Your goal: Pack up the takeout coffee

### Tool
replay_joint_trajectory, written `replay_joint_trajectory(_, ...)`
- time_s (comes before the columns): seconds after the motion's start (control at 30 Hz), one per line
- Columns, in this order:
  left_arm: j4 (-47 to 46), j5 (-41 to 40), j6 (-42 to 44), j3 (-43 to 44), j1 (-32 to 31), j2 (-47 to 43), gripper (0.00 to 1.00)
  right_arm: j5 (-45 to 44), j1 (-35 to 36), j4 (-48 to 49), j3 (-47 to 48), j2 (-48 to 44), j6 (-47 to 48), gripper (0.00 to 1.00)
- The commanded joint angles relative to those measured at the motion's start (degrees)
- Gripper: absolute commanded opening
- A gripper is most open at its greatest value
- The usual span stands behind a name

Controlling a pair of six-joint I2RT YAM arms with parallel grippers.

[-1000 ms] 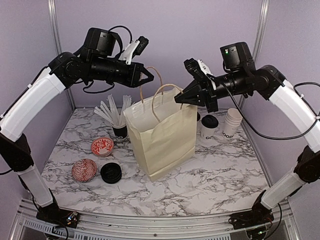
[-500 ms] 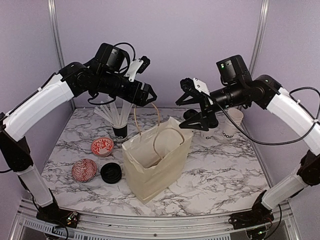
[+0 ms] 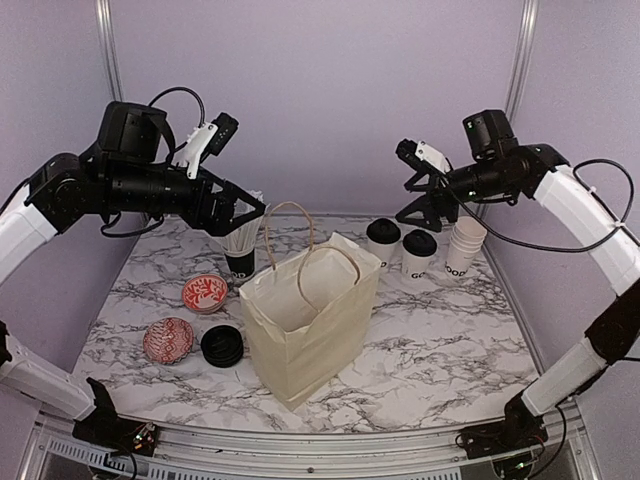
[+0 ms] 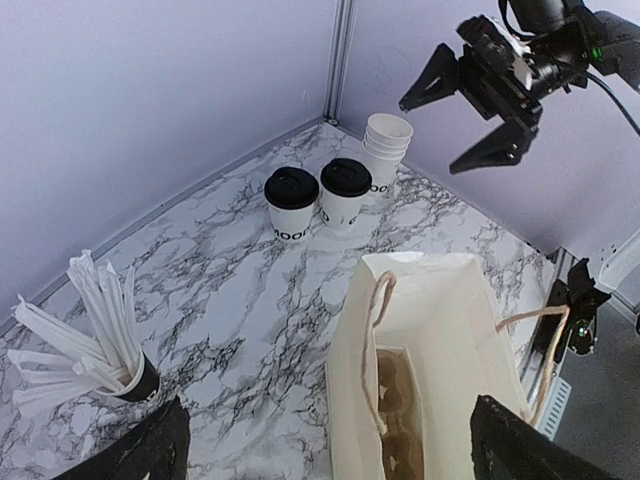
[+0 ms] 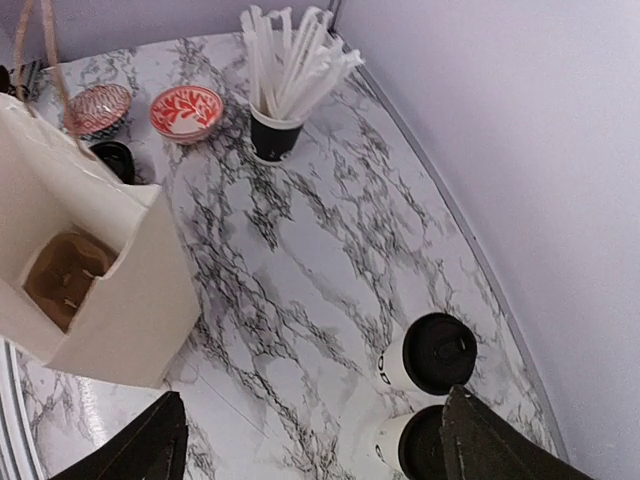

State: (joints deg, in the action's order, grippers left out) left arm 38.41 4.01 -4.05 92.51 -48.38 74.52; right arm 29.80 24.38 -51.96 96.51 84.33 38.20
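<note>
Tabletop (image 3: 450,350): white marble pattern, grey veins. Walls (image 3: 330,90): plain lilac, enclosed 3 sides. 2 metal posts (image 3: 108,60) stood at rear corners.

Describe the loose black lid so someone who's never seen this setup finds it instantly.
Start at the cream paper bag standing in the middle of the marble table. Left of its base, next to two red-patterned bowls, lies the loose black lid. It is the only flat black disc with no cup under it.

Lab booth: aluminium frame posts (image 3: 109,50), plain lilac walls (image 3: 320,90).
</note>
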Motion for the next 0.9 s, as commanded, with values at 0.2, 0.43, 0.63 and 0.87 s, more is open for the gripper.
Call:
replay_joint_trajectory(0.2,-3.86,-1.72,-1.0,-12.48,-0.18,-4.16,0.93,-18.33,-10.51,-2.71,6.53,17.33,-6.0,0.76)
replay_joint_trajectory(0.43,-3.69,1.05,-1.78,-12.96,-0.19,-4.39,0.88,-21.12,-12.6,-7.84,15.19,27.73,-6.12,0.78)
replay_joint_trajectory(0.63,-2.86,2.1,-2.54,-13.27,-0.19,-4.43,0.88,-21.98,-12.55,-10.7,20.43,33.47,-6.21,0.82)
replay_joint_trajectory(0.87,-2.89,1.66,-2.54,-13.78,-0.16,-4.85,0.88,-21.71,-12.6,-11.03,21.09,35.72,-6.58,0.84)
